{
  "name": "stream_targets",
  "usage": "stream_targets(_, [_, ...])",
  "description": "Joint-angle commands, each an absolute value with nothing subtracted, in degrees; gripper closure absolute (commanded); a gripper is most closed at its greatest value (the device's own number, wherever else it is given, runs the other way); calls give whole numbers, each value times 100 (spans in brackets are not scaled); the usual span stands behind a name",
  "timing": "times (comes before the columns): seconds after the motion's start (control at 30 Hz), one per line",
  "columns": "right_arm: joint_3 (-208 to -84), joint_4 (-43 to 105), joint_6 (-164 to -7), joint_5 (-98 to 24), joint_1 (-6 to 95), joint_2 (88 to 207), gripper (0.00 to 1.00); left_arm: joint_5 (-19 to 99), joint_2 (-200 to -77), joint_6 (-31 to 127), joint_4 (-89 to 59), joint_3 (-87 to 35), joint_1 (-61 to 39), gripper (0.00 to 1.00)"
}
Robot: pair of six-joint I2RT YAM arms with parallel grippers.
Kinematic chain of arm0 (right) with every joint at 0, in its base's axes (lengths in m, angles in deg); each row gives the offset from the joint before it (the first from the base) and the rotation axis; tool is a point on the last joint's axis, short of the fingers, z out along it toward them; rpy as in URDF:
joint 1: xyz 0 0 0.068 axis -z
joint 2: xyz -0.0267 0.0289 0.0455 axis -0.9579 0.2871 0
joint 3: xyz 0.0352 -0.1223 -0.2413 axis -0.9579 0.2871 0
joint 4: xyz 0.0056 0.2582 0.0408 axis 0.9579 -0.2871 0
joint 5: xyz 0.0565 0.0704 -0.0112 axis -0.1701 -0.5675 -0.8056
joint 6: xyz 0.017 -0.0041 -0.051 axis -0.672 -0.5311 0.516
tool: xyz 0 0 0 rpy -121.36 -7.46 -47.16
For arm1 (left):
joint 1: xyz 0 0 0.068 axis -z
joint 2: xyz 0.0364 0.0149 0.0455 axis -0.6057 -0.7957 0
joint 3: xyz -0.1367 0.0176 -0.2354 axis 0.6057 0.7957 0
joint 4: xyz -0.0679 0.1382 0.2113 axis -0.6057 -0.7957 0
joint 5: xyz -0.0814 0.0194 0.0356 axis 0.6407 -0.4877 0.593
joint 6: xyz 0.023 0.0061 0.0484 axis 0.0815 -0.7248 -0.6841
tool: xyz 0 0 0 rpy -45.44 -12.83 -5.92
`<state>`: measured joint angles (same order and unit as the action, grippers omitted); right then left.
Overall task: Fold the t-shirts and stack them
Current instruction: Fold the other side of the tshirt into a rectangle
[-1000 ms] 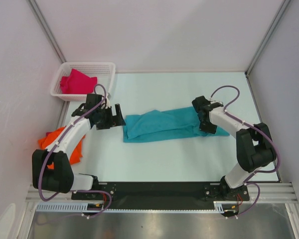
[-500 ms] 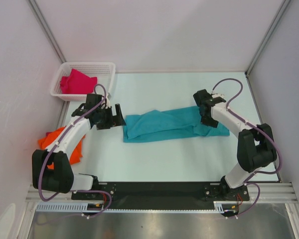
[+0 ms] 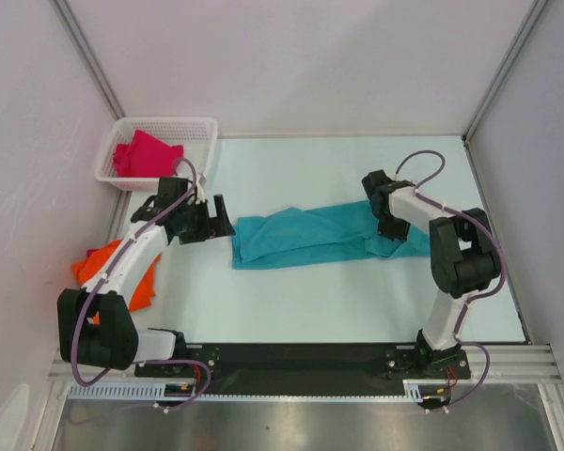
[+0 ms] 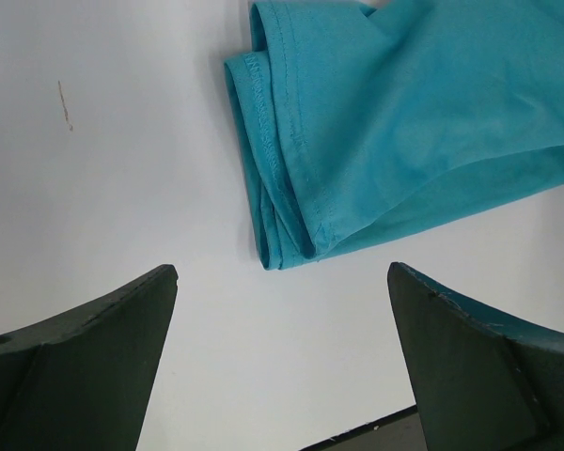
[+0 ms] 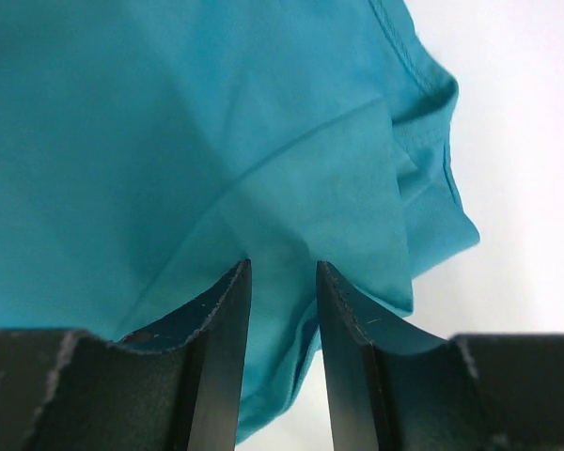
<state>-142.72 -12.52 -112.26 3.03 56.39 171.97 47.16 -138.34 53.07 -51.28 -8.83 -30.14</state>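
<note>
Lying across the middle of the desk (image 3: 338, 301), the teal t-shirt (image 3: 305, 237) forms a long folded strip running left to right. Left gripper (image 3: 224, 218): jaws spread wide, just beside the strip's left end and clear of the cloth. Right gripper (image 5: 282, 266): over the strip's right end, fingers narrowly apart with teal cloth showing in the gap; whether they pinch a fold cannot be told. Orange t-shirt (image 3: 147, 285): crumpled at the desk's left edge, partly under the left arm. Magenta t-shirt (image 3: 143, 155): inside the white basket (image 3: 207, 127) at the far left corner.
</note>
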Motion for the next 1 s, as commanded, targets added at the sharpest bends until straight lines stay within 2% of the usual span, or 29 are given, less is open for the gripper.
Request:
stream_targets(0.0, [-13822,-1233,-11436,460,5503,16551,61,4853,-13745,5179,-5070,-825,-3077,1])
stream_targets(0.43, [-13249,-1602,-11691,512,5160,15556,60,4967,-13710,5214,-4991,-737,-3069,0])
stream_targets(0.6, [-13618,-1419,-11445,338,5589,15950,60,4967,-13631,5205,-5008,-711,-3069,1])
stream_targets(0.8, [-14540,-1101,-11094,-112,6197,16714,51,4871,-13552,5196,-5096,-746,-3069,1])
stream_targets(0.97, [-15017,-1277,-11049,-173,6277,17023,52,4818,-13560,5205,-5123,-764,-3069,0])
